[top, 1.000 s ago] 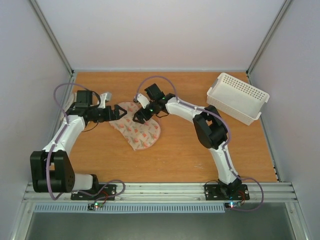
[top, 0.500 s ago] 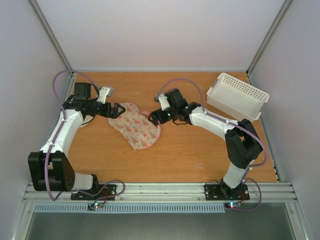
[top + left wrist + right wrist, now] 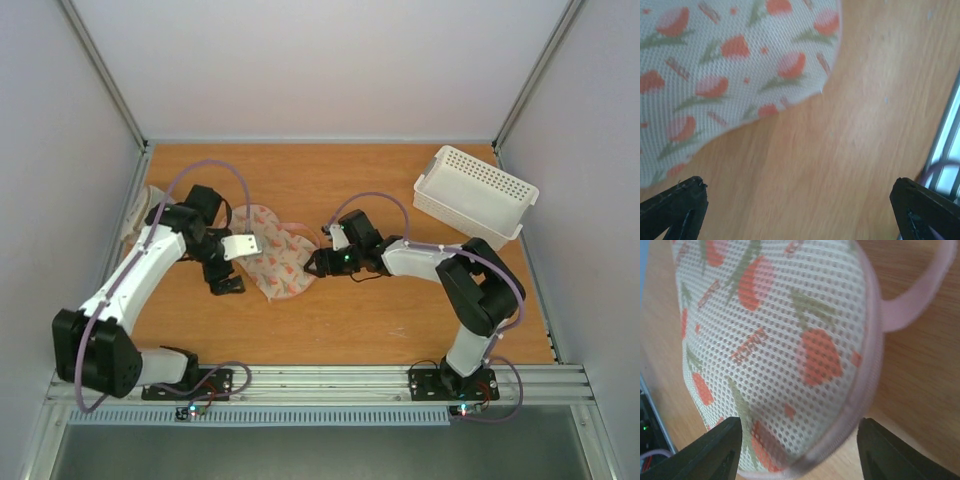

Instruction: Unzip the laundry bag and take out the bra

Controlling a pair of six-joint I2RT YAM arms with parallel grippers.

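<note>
While the right gripper point(image 3: 800, 442) gapes over the zipper edge point(image 3: 869, 365) of the laundry bag point(image 3: 775, 335) and the left gripper point(image 3: 797, 195) hangs open just beside it, nothing pins it to the bench point(image 3: 855, 115): a tug could drag it whole, bra unseen.

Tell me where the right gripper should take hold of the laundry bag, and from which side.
Grip the pink zipper edge beside the pink loop, coming from the right side of the laundry bag. It lies flat, so that raised rim is likely the easiest ridge to pinch, and the open right gripper faces it.
</note>
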